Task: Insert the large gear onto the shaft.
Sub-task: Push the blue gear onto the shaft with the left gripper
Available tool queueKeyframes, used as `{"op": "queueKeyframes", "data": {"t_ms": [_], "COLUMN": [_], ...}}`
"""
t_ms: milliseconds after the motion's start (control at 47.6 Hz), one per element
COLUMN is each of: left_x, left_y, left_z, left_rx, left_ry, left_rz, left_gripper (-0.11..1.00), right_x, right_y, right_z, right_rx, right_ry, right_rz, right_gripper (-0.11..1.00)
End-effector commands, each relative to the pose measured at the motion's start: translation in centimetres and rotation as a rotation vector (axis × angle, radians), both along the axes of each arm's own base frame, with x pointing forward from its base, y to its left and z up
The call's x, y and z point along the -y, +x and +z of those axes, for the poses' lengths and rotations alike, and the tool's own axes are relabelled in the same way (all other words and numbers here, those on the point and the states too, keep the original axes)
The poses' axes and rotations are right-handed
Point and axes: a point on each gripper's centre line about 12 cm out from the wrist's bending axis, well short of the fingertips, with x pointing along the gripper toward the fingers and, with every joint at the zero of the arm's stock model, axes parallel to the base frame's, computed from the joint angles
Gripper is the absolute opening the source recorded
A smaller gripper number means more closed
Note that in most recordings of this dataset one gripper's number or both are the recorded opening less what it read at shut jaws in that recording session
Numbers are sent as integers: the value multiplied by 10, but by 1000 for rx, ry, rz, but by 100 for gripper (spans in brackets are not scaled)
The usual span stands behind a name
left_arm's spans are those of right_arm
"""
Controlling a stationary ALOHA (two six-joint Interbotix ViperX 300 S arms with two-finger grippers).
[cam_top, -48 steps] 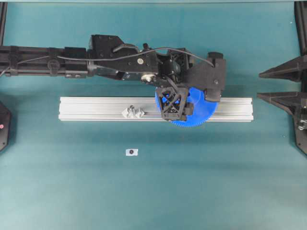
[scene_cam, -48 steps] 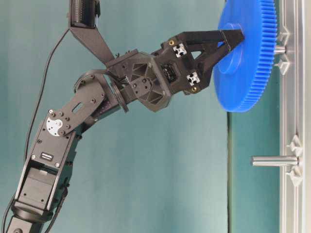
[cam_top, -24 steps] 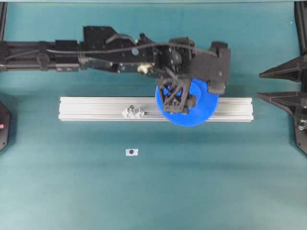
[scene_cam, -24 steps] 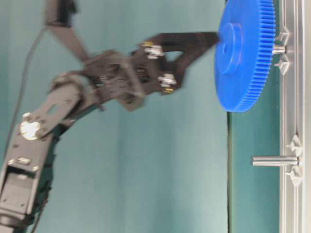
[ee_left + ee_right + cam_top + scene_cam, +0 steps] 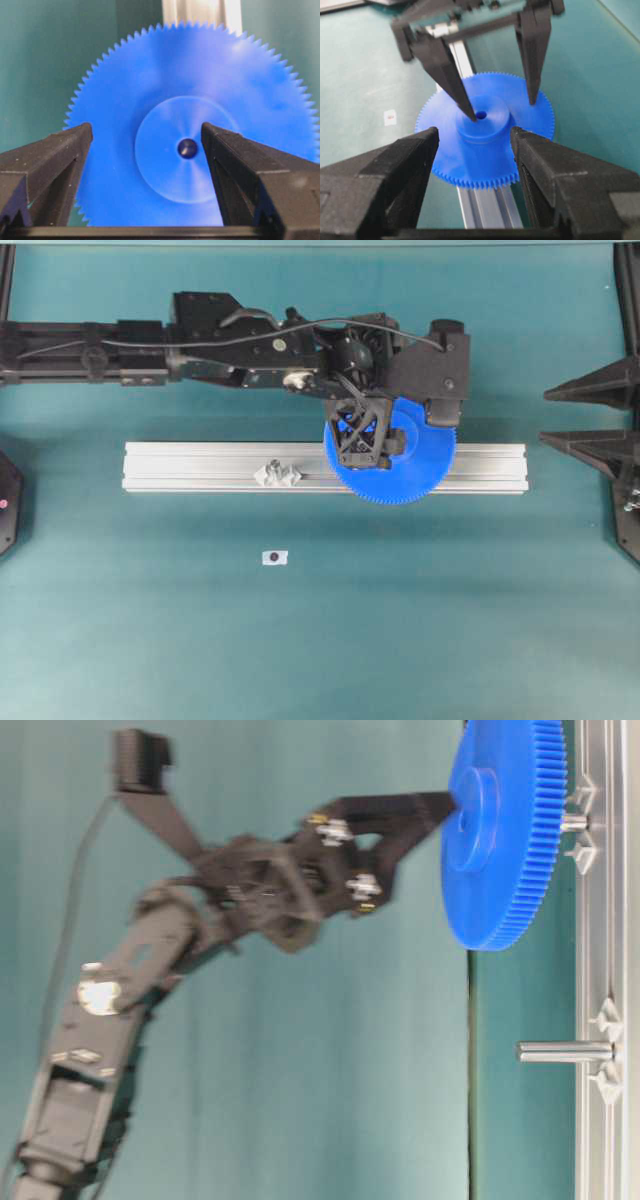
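Observation:
The large gear [image 5: 415,472] [image 5: 505,830] [image 5: 165,90] [image 5: 485,150], a bright-blue toothed disc, sits level on the shaft [image 5: 573,822]. A short silvery stub of the shaft shows between gear and rail, and a dark tip shows in the hub hole. My left gripper [image 5: 362,445] [image 5: 146,127] hovers right over the gear, open. One fingertip [image 5: 470,115] is at the hub beside the hole; the other [image 5: 532,99] is over the gear's flat face. It grips nothing. My right gripper [image 5: 545,417] [image 5: 472,132] stands open and empty at the far right, facing the gear.
The shaft stands on a long aluminium rail [image 5: 200,468] [image 5: 600,1140] lying across the teal table. A second bare silvery peg [image 5: 275,473] [image 5: 563,1051] with clear side pieces stands further left on the rail. A small white sticker [image 5: 274,557] lies in front of the rail.
The left gripper's fingers, which straddled the gear's hub a second ago, have shifted sideways and drawn back a little. The gear now sits straighter on the shaft. The right arm has not moved.

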Motion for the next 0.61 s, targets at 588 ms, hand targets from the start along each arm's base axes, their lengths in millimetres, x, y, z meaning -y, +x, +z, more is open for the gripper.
{"op": "queueKeyframes", "data": {"t_ms": [588], "left_x": [5], "left_y": [-31], "left_z": [-6], "left_rx": [-22], "left_ry": [-24], "left_rz": [27], "left_gripper": [81], "right_x": [1], "right_y": [1], "right_z": [5], "right_rx": [15], "right_ry": [6], "right_rz": [-4], "right_gripper": [68]}}
